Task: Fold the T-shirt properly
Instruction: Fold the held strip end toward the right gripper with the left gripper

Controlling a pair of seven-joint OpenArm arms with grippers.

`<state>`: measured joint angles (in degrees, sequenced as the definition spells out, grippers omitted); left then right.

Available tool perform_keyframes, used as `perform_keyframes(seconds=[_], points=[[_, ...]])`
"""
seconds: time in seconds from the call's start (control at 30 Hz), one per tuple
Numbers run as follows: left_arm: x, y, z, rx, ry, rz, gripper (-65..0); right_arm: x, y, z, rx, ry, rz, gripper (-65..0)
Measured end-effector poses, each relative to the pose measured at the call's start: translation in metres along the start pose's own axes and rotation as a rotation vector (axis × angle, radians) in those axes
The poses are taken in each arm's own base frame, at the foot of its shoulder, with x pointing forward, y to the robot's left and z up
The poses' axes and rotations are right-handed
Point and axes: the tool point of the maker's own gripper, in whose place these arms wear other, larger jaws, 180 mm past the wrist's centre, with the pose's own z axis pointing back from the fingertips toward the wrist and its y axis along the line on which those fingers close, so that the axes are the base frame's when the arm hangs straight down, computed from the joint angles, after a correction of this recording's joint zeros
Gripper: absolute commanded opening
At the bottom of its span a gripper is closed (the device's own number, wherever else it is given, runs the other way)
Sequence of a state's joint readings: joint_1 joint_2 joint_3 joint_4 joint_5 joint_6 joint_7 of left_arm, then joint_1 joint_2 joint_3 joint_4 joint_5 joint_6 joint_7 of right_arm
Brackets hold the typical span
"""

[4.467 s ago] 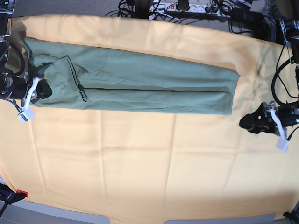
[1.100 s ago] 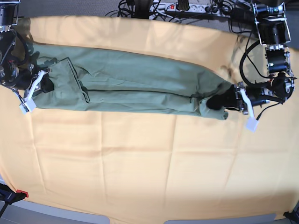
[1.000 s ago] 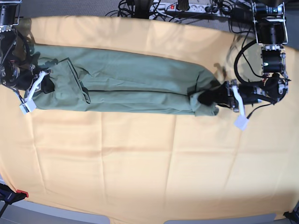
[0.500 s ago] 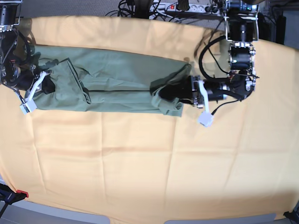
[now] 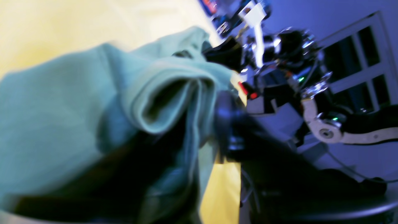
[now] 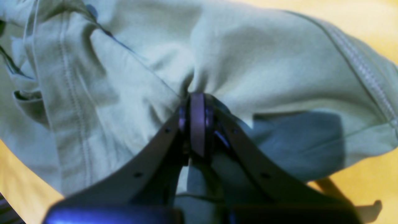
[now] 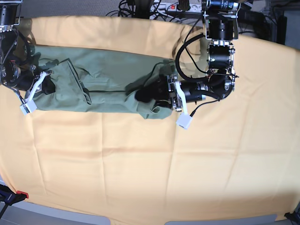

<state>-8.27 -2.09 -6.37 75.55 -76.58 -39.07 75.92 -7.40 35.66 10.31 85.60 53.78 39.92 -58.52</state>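
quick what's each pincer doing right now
Left pincer: closed on the T-shirt's folded-over end.
Right pincer: closed, pinching the shirt's other end.

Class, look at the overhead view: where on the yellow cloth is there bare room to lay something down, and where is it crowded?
Free: the wide yellow cloth below the T-shirt. Crowded: the strip where left gripper and right gripper hold the shirt.

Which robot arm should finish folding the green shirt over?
Probably the left. Its gripper holds the T-shirt's lifted end above the middle, doubling it over. The right gripper only pins the other end on the yellow cloth.
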Motion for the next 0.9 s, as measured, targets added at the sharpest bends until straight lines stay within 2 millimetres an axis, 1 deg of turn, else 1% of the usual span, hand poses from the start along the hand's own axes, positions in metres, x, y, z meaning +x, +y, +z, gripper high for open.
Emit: perform_keyframes(seconds=[0.03,0.2,0.27,0.33,0.4,0.47,0.63,0.73,0.77,0.8,0.83,0.9], points=[[-0.003,-0.003,-0.004,-0.012,0.016,-0.001,-23.4,0.000,0.000,0.000,0.000,0.001,0.000,-65.0],[-0.025,-0.017,-0.026,-0.069,0.115,0.020,-23.2,0.000,0.000,0.000,0.000,0.000,0.000,-65.0],[-0.025,-0.024,-0.030,-0.105,0.107,0.028,-23.2,0.000,0.000,0.000,0.000,0.000,0.000,-65.0],[-0.024,-0.026,-0.031,-0.115,0.102,0.010,-23.2,0.000,0.000,0.000,0.000,0.000,0.000,-65.0],[-0.016,-0.026,-0.032,-0.116,0.056,-0.001,-23.2,0.000,0.000,0.000,0.000,0.001,0.000,-65.0],[-0.010,-0.021,-0.029,-0.092,0.029,-0.006,-23.2,-0.001,0.000,0.000,0.000,0.002,0.000,-65.0],[-0.015,0.006,-0.018,0.045,0.066,-0.042,-23.2,0.000,0.000,0.000,-0.001,0.001,0.001,-65.0],[-0.006,0.022,-0.009,0.128,0.028,-0.028,-23.6,0.001,0.000,0.000,0.002,-0.001,0.000,-65.0],[-0.003,0.027,-0.005,0.155,0.016,-0.021,-25.5,0.001,0.000,0.000,0.002,-0.001,0.000,-65.0],[-0.001,0.030,-0.001,0.172,0.002,-0.014,-29.6,0.001,0.000,0.000,0.002,-0.001,0.000,-65.0],[0.002,0.034,0.004,0.187,-0.011,-0.009,-35.7,0.001,0.000,0.000,0.002,-0.001,0.000,-65.0],[0.009,0.040,0.014,0.218,-0.044,-0.003,-51.4,0.001,0.000,0.000,0.002,-0.001,0.000,-65.0]])
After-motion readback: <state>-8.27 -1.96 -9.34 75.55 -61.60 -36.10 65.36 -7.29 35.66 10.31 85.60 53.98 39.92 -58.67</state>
